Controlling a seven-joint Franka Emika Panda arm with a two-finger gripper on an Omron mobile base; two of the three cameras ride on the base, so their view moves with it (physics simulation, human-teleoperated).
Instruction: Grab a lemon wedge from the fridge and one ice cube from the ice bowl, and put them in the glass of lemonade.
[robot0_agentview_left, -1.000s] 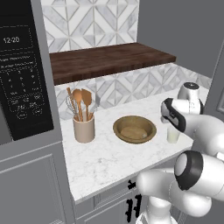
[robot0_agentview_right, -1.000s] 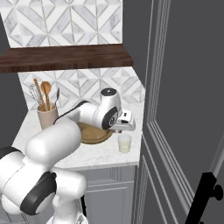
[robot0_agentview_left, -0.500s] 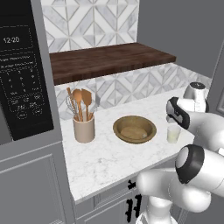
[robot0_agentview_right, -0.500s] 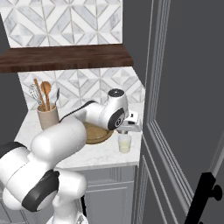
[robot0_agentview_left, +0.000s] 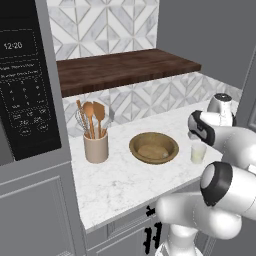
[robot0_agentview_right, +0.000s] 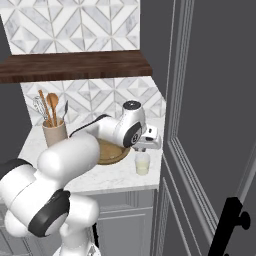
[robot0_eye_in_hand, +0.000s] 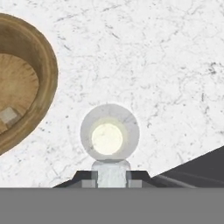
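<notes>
Dark grey, the fridge (robot0_agentview_right: 210, 125) filled the right side of the right base view, its door standing right beside the edge of the counter (robot0_agentview_left: 120, 175). White marble with grey veining covered that counter, which ran under a dark wooden shelf (robot0_agentview_left: 120, 70) and a tiled backsplash with a grey and white diamond pattern. A black microwave (robot0_agentview_left: 22, 80) with a lit clock sat at the far left of the left base view. The robot's white arm reached over the counter toward its right end. The ice bowl (robot0_agentview_left: 154, 148), tan-brown and wood-like, sat near the middle of the counter, and in the hand view one pale ice cube (robot0_eye_in_hand: 8, 115) lay inside it. A beige crock (robot0_agentview_left: 96, 148) holding wooden utensils stood to the left of the bowl, apart from it. The glass of lemonade (robot0_agentview_left: 198, 153) stood to the right of the bowl, close to it but not touching, near the counter's edge by the fridge. The end effector (robot0_eye_in_hand: 111, 174) hovered directly above the glass, and its fingers were narrowly spaced with a pale, frosted ice cube pinched between them, just over the glass's round mouth and yellowish liquid.
</notes>
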